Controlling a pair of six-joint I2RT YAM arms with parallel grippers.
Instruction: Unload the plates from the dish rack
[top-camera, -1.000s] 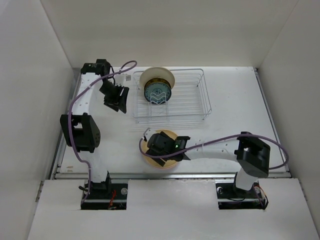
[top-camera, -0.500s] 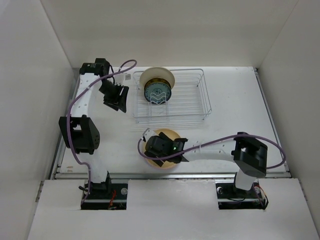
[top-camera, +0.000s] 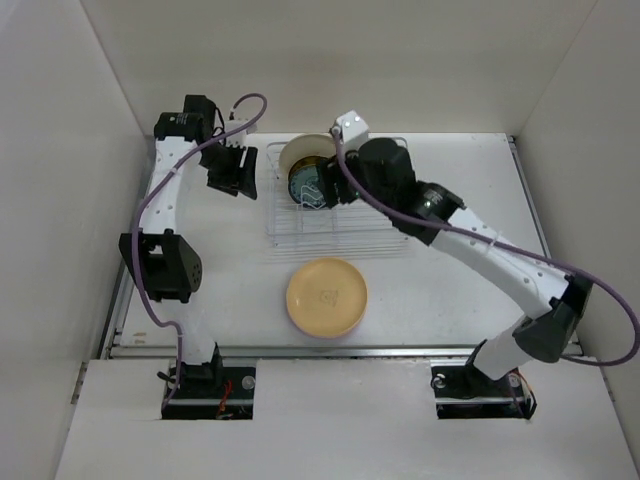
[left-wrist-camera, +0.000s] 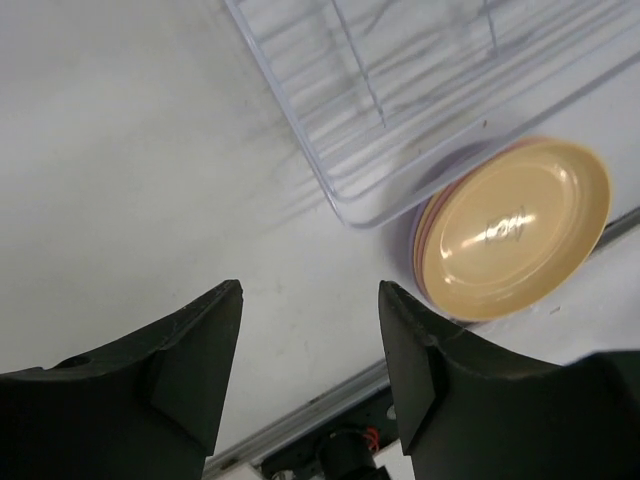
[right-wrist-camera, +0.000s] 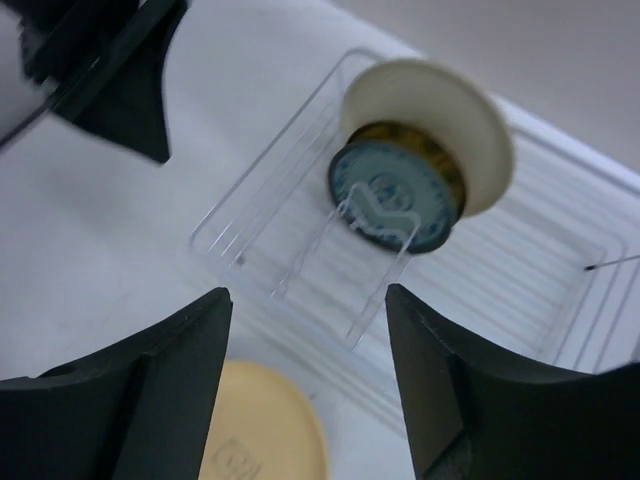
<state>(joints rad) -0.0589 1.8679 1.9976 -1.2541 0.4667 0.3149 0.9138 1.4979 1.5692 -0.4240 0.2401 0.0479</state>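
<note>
The dish rack (top-camera: 375, 195) stands at the back middle of the table. At its left end stand a cream plate (top-camera: 305, 150), a dark plate with a yellow pattern (right-wrist-camera: 443, 160) and a dark teal-patterned plate (top-camera: 303, 188). An orange-yellow plate (top-camera: 327, 297) lies on top of a stack in front of the rack; lavender and pink rims show beneath it in the left wrist view (left-wrist-camera: 515, 225). My right gripper (top-camera: 335, 185) is open and empty, held above the rack's left part (right-wrist-camera: 308, 300). My left gripper (top-camera: 230, 172) is open and empty, left of the rack (left-wrist-camera: 310, 300).
White walls close in the table on the left, back and right. A metal rail (top-camera: 340, 350) runs along the table's near edge. The right arm stretches diagonally across the table's right half. The rack's right part holds no plates.
My right gripper has left the orange-yellow plate on the stack and swung up and back over the rack. My left gripper has shifted slightly toward the back.
</note>
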